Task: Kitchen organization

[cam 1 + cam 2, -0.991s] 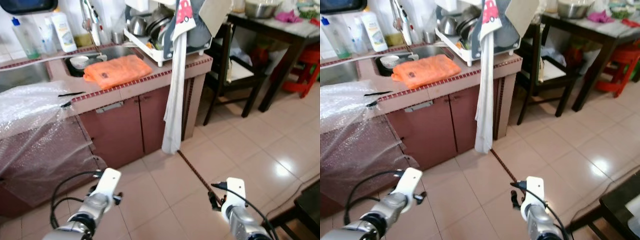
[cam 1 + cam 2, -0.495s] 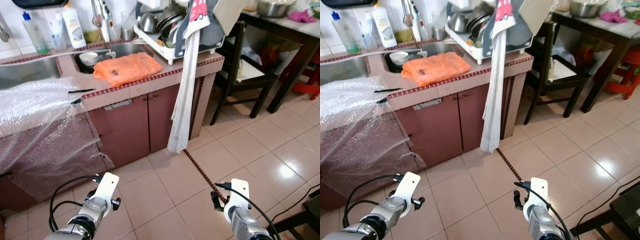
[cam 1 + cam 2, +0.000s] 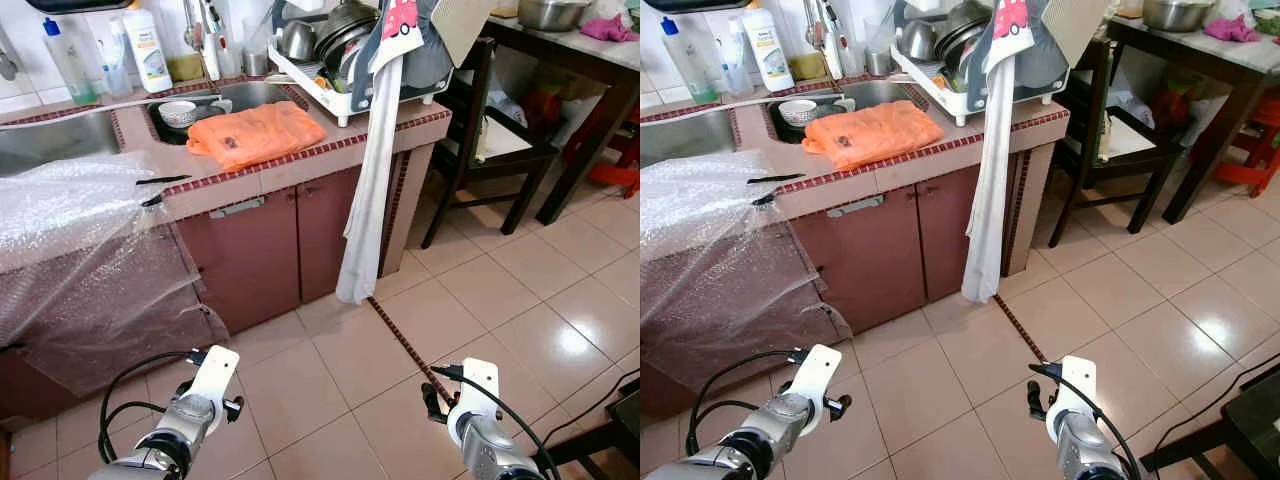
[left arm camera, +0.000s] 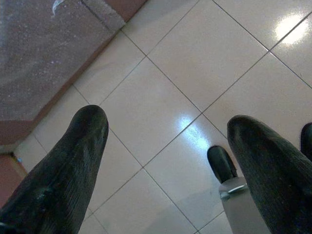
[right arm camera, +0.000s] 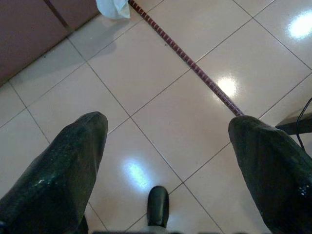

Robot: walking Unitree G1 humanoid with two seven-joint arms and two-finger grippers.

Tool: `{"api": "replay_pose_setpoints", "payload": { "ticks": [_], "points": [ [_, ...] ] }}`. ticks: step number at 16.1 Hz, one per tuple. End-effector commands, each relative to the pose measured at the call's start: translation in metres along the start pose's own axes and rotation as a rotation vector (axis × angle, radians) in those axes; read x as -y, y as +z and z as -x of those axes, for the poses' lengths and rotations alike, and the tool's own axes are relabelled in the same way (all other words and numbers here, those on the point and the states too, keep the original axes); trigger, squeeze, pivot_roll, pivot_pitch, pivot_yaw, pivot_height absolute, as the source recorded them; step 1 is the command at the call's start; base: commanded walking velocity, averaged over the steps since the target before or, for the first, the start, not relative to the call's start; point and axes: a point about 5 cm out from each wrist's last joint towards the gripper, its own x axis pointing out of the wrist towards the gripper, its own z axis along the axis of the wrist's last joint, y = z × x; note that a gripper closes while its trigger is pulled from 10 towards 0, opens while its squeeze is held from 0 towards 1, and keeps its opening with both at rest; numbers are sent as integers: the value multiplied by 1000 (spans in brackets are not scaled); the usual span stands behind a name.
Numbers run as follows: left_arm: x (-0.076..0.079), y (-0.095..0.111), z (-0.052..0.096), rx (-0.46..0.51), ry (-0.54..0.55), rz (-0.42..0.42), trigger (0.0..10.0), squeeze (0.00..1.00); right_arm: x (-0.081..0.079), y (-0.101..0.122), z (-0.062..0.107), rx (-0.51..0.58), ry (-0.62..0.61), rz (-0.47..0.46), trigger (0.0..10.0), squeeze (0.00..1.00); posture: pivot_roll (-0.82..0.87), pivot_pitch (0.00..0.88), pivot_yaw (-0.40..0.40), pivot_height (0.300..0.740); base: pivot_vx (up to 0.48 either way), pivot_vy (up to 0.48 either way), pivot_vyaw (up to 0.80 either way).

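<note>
Lying flat on the counter [image 3: 300,165] beside the sink [image 3: 215,100] is an orange cloth [image 3: 255,133]. A small bowl [image 3: 178,114] is sitting in the sink, in plain view. A dish rack [image 3: 345,60] is standing on the counter, partly covered by a long white towel [image 3: 368,200] hanging down to the floor. Bubble wrap [image 3: 70,230] is blurring the cupboard underneath. The left gripper [image 4: 165,146] and right gripper [image 5: 165,146] are hanging low over the tiles [image 5: 161,112], fingers wide apart, holding nothing.
</note>
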Motion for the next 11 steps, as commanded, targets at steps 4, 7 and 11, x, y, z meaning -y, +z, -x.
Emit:
{"api": "replay_pose_setpoints", "payload": {
  "ticks": [4,7,11],
  "points": [
    [2,-12,0,-58,-27,141,10000,0,0,-5,1,-24,-3,-18,10000,0,-54,15,1,740,0,0,0],
    [4,-16,1,-61,-71,163,10000,0,0,-5,1,-27,-2,-18,10000,0,-53,15,-2,740,0,0,0],
    [7,-16,1,-58,-93,160,10000,0,0,-7,1,-42,-2,-7,10000,0,-57,19,-3,740,0,0,-550]
  ]
}}
